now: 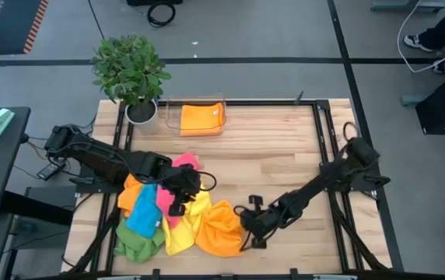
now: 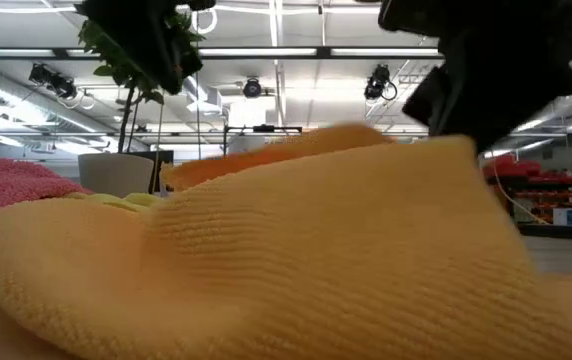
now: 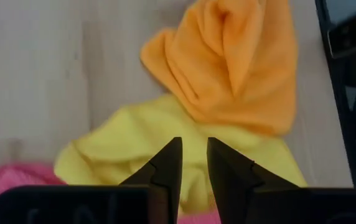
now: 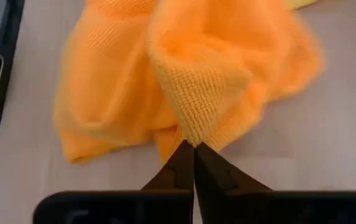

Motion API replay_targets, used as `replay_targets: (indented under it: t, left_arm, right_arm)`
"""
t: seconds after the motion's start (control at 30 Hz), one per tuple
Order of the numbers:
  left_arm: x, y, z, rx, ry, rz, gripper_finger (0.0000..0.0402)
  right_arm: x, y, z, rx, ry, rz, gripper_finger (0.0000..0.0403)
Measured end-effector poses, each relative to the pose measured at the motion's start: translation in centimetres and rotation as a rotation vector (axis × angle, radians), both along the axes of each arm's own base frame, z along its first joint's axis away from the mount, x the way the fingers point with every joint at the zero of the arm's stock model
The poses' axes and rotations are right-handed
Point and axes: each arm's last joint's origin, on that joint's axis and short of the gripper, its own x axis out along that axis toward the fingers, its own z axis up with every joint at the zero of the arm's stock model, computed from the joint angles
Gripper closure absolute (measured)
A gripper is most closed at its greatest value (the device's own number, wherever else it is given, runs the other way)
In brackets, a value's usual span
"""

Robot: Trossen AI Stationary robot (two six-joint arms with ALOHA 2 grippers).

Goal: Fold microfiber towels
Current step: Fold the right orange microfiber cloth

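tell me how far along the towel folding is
Done: one folded orange towel lies in the clear plastic tray. In hand: the right gripper is shut on a corner of the crumpled orange microfiber towel, while the left gripper hovers slightly open over the yellow towel. Left: the pink, blue, green and yellow cloths lie unfolded in a heap.

The light wooden table (image 1: 285,155) carries a potted plant (image 1: 131,71) at eleven o'clock, a clear tray (image 1: 197,118) just beside it toward twelve, and a heap of microfiber towels (image 1: 176,222) at seven o'clock, reaching toward six.
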Motion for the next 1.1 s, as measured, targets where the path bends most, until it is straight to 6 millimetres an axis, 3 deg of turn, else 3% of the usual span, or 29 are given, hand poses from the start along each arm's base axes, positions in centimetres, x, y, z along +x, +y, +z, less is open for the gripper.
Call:
replay_targets:
  t: [0.13,0.3,0.43,0.5,0.7,0.83,0.97,1.1]
  left_arm:
    - [0.9,0.5,0.5,-0.005,-0.095,0.031,0.0326]
    - [2.2,1.4,1.6,-0.047,-0.245,0.079,0.0324]
    - [3.6,2.3,3.0,-0.139,-0.428,0.169,0.0327]
    - [4.6,2.6,3.6,-0.193,-0.522,0.215,0.0330]
    - [7.7,2.9,1.5,-0.259,-0.629,0.411,0.0332]
    - [10.0,2.7,-0.9,-0.384,-0.663,0.533,0.0329]
    - [11.7,2.4,-2.9,-0.466,-0.598,0.608,0.0333]
    - [12.3,2.2,-2.8,-0.559,-0.582,0.669,0.0344]
  right_arm:
    - [-2.1,-3.0,5.0,0.030,0.027,-0.029,0.0400]
    - [-5.8,-8.6,12.5,0.222,-0.060,-0.121,0.0401]
    - [-8.6,-13.2,16.5,0.315,-0.212,-0.283,0.0401]
    - [-9.6,-14.8,17.5,0.325,-0.266,-0.342,0.0402]
    - [-11.3,-17.4,16.4,0.198,-0.107,-0.367,0.0402]
    - [-10.2,-18.1,14.9,0.140,0.012,-0.309,0.0402]
    - [-8.0,-17.4,12.6,0.192,0.131,0.016,0.0402]
    - [-7.0,-15.6,10.9,0.384,0.194,0.407,0.0400]
